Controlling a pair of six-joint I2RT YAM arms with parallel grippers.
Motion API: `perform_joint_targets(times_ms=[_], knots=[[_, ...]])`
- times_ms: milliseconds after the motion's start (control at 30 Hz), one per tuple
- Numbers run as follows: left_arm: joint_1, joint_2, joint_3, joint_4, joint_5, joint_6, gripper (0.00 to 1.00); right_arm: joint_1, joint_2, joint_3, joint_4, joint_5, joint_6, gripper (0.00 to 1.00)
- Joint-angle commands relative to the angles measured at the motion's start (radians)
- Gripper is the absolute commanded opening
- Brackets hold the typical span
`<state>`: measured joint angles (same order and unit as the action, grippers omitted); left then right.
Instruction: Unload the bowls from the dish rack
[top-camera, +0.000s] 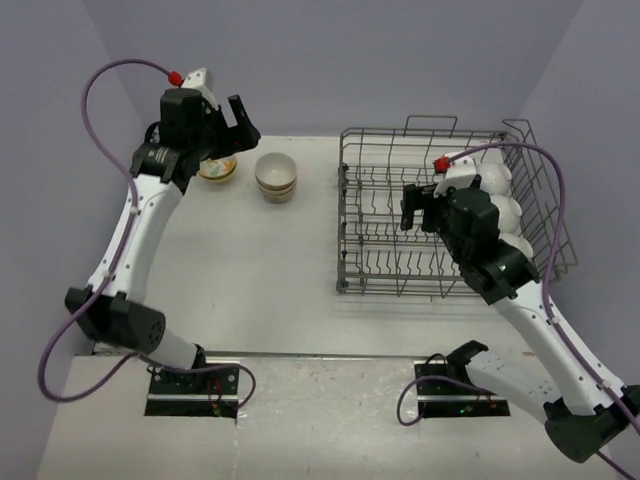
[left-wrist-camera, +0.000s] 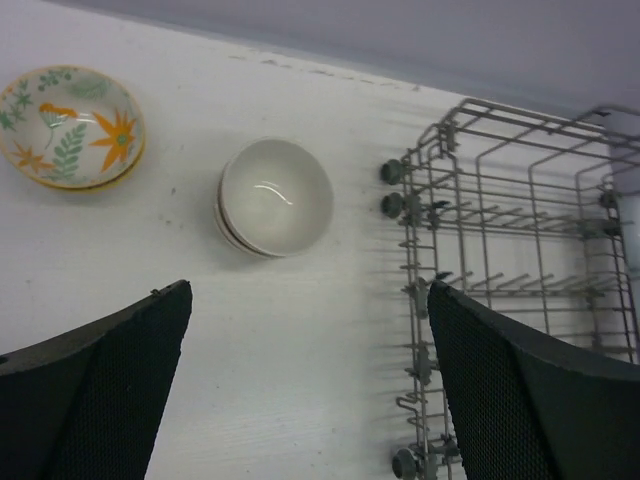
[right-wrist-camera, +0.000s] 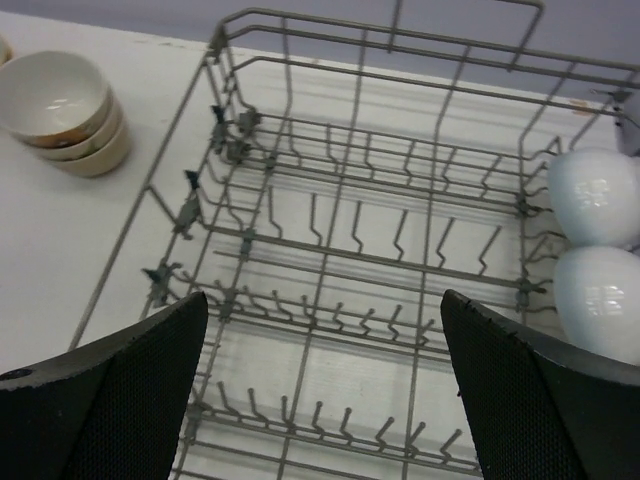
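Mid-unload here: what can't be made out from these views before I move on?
1. White bowls left in the dish rack: count unknown. Top view, the right arm covers part of them; right wrist view, the frame edge cuts them.
2. Floral bowl: single or stacked, unclear; top view, the left arm hides most of it.
3. Cream stack: left wrist view looks at a slant, hiding all but the edges of the lower bowls.

Cream floral bowl (left-wrist-camera: 72, 127): orange flowers, green leaves. The stacked bowls (left-wrist-camera: 274, 196) are cream with brown marks. Grey wire dish rack (right-wrist-camera: 370, 255), plain white racked bowls (right-wrist-camera: 596, 197).
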<state>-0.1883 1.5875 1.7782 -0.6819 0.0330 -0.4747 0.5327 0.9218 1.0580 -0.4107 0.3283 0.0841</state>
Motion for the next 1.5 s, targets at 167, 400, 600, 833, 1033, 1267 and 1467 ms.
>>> perform_joint_targets(times_ms=[167, 400, 600, 833, 1033, 1267, 1467], knots=[[-0.125, -0.541, -0.552, 0.151, 0.048, 0.057, 1.0, -0.171, 0.242, 0.085, -0.069, 0.231, 0.019, 0.99], [-0.128, -0.857, -0.894, 0.171, 0.004, 0.133, 1.0, -0.235, 0.633, 0.295, -0.08, 0.546, -0.157, 0.99], [-0.134, -0.87, -0.956, 0.182, -0.004, 0.137, 1.0, -0.301, 0.807, 0.427, -0.005, 0.56, -0.369, 0.99], [-0.204, -0.87, -0.959, 0.168, -0.028, 0.131, 1.0, -0.358, 0.945, 0.51, 0.029, 0.546, -0.441, 0.99], [-0.218, -0.856, -0.959, 0.166, -0.028, 0.131, 1.0, -0.402, 1.049, 0.574, 0.029, 0.52, -0.492, 0.99], [-0.218, -0.839, -0.956, 0.162, -0.028, 0.131, 1.0, -0.442, 1.052, 0.543, 0.029, 0.448, -0.498, 0.99], [-0.218, -0.827, -0.958, 0.162, -0.028, 0.133, 1.0, -0.477, 1.049, 0.539, 0.029, 0.376, -0.509, 0.99]])
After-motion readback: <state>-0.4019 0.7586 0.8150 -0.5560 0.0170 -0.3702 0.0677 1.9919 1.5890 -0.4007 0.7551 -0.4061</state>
